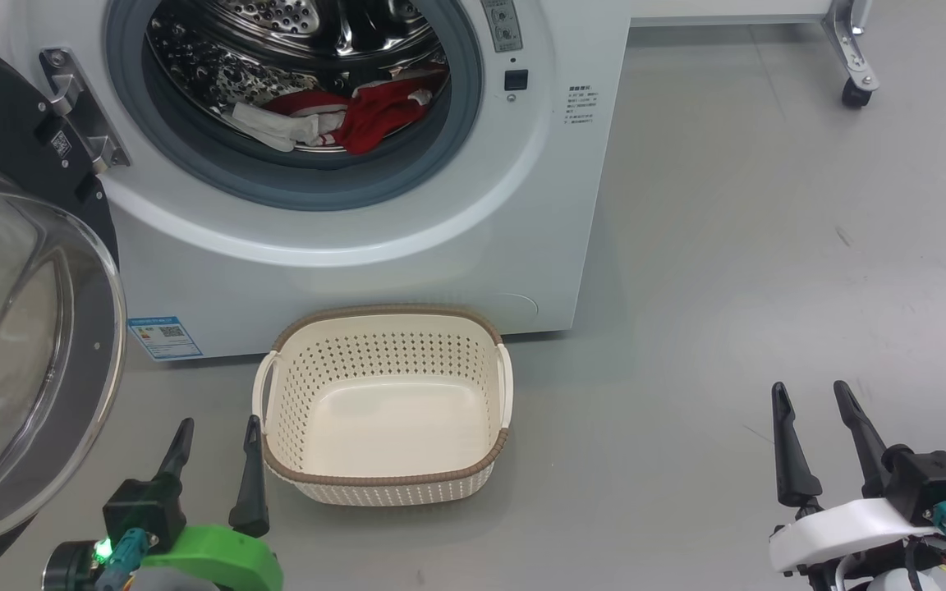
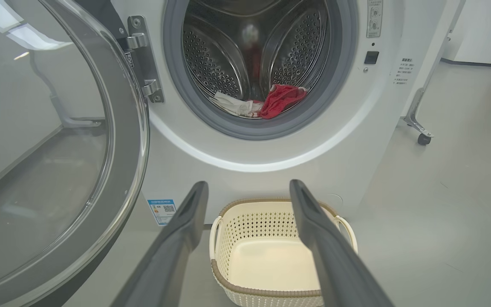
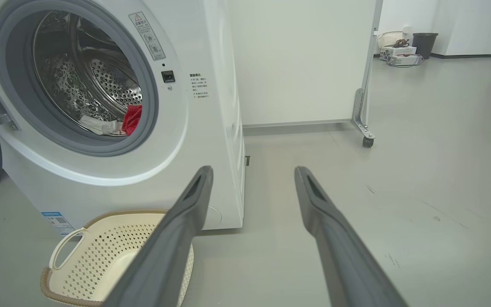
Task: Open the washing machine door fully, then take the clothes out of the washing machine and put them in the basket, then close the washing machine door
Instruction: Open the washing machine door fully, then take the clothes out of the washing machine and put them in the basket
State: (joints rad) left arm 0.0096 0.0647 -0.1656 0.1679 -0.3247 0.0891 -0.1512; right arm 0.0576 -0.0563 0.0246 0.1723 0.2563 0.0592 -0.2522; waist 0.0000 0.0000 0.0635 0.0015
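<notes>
On smooth pale grey floor (image 1: 727, 246), a big white front-loading washing machine (image 1: 358, 263) is seen, its round glossy black glass-bowled door (image 1: 21, 345) hinged wide open at left. Soft red and white clothes (image 1: 374, 115) are heaped in the perforated steel drum (image 1: 194, 66). A cream perforated plastic basket (image 1: 391, 314) is set just before the machine. The left end effector (image 1: 219, 423) and right end effector (image 1: 810, 386) are held with fingers apart, beside bare floor stretching rightward.

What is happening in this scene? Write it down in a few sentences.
Nothing is being handled now. The washing machine door stands open, the clothes lie in the drum of the washing machine, and the basket on the floor is empty. The left gripper and right gripper are open and hold nothing.
</notes>
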